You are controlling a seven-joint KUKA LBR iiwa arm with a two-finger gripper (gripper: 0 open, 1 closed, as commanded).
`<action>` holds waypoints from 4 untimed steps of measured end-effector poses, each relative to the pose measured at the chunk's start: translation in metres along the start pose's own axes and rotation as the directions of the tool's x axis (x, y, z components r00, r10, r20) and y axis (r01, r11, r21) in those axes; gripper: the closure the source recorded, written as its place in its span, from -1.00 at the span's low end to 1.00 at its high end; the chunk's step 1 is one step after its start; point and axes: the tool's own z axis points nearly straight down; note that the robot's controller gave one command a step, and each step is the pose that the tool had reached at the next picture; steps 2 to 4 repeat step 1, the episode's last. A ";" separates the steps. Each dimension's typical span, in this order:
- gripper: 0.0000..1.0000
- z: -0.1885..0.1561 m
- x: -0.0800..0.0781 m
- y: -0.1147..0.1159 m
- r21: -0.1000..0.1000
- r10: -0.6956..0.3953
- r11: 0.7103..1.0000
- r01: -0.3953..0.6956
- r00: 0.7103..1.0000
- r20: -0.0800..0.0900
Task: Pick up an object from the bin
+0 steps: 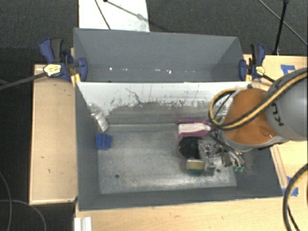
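Jaws low in the grey bin [144,172], beside a small olive block [195,165].

The arm [248,121], with its orange cover, comes down just right of a black round thing [188,148]. The jaws sit just below and right of that black thing, close against the olive block, which lies just below it. I cannot tell whether they are apart, together or clamped on the block. A purple-and-white box [194,127] lies just above the black thing, touching it. Well to its left lie a small blue block [103,141] and a clear shiny piece [100,121].
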 end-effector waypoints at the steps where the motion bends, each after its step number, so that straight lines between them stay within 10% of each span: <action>1: 1.00 -0.187 0.004 0.025 -0.006 0.033 0.999 -0.033 0.999 -0.011; 4: 1.00 -0.187 0.004 0.025 -0.006 0.033 0.999 -0.033 0.999 -0.011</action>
